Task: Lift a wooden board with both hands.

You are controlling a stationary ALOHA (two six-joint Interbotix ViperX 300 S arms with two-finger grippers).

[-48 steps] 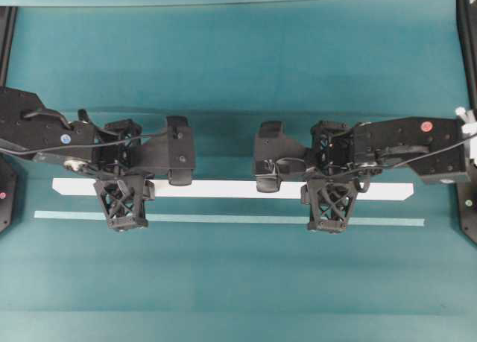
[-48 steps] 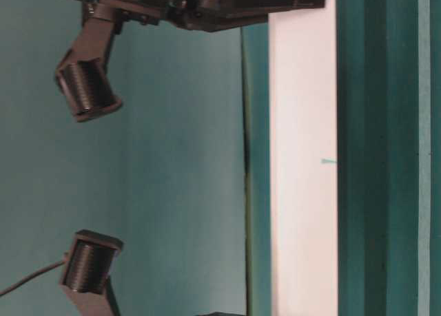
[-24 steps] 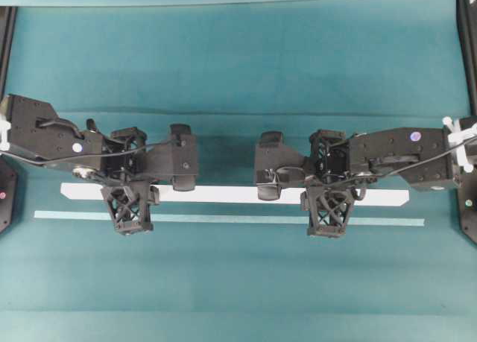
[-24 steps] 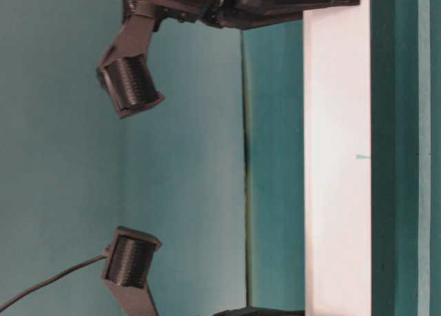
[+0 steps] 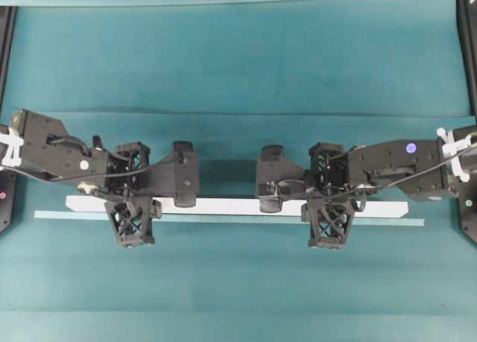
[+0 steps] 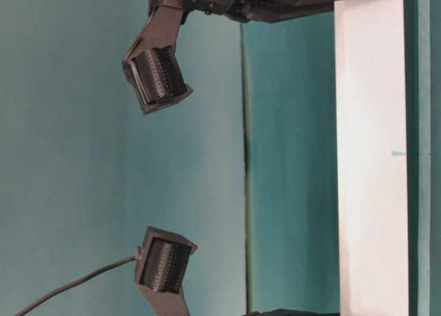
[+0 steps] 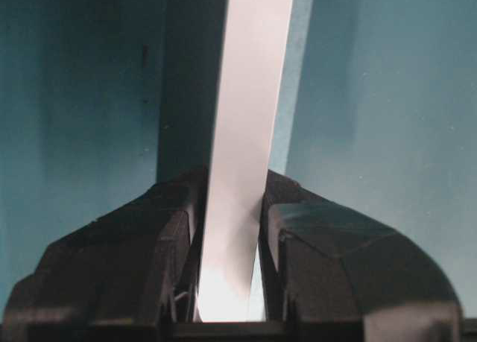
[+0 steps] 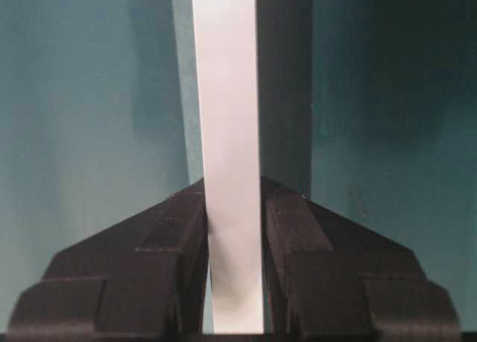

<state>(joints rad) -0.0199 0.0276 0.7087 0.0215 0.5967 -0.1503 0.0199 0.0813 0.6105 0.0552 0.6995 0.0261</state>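
wooden board (image 5: 231, 206) lying level across middle, hanging above teal surface (image 5: 238, 66), overlapping pale teal strip (image 5: 387, 221). left gripper (image 7: 229, 230) clamping it near left end, fingers pressing both sides. right gripper (image 8: 232, 223) clamping it near right end, likewise.

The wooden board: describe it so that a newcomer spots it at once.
On the teal table, look between the two black arms. The long flat white wooden board spans them, clamped in the left tool and right tool. The neighbouring pale teal strip is thinner and longer.
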